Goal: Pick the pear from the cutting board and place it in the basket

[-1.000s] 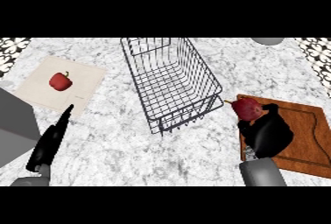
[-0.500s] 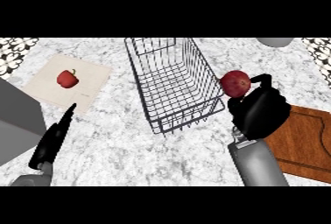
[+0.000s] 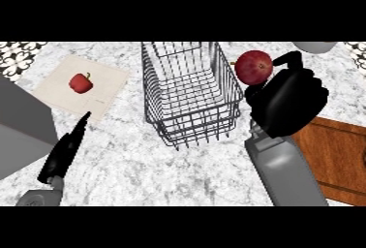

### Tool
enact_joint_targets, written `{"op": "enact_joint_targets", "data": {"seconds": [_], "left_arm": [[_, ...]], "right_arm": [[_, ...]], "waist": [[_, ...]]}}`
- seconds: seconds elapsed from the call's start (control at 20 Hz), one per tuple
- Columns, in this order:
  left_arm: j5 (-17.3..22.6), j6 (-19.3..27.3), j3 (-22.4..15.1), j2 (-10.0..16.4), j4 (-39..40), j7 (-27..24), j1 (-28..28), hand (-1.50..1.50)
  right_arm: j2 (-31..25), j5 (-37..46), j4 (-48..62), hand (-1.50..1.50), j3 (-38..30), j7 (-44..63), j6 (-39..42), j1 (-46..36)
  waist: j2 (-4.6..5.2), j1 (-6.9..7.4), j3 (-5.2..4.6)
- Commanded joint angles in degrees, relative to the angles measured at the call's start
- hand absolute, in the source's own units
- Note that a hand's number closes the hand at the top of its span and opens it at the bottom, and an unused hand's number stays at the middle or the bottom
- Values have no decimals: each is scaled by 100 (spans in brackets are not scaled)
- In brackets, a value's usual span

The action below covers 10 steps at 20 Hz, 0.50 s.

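Observation:
A dark red pear point(image 3: 253, 66) is held in the air by my right hand point(image 3: 289, 99), whose fingers curl round its right side. It hangs just right of the wire basket point(image 3: 188, 92), level with the basket's right rim. The wooden cutting board point(image 3: 340, 155) lies at the lower right, partly hidden by my right forearm. My left hand point(image 3: 66, 150) rests at the lower left with straight fingers, holding nothing.
A red bell pepper point(image 3: 81, 83) lies on a pale mat point(image 3: 103, 94) at the upper left. A grey block point(image 3: 22, 128) stands at the left edge. A pale round object point(image 3: 314, 46) shows at the top right.
My right hand has lifted the pear off the cutting board and carried it up and left, to beside the basket's right rim. The left hand has not moved.

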Motion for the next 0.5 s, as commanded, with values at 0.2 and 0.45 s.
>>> {"op": "enact_joint_targets", "data": {"seconds": [0.2, 0.45], "left_arm": [[-41, -35, -63, -23, 44, 23, -206, 0], [-88, -9, -112, -69, 76, 23, -290, 0]], "right_arm": [[37, -312, 256, 150, -365, 1344, 1330, -1123], [37, -373, 668, 150, -852, 1343, 1751, -1603]], "waist": [[94, 161, 17], [133, 190, 17]]}}
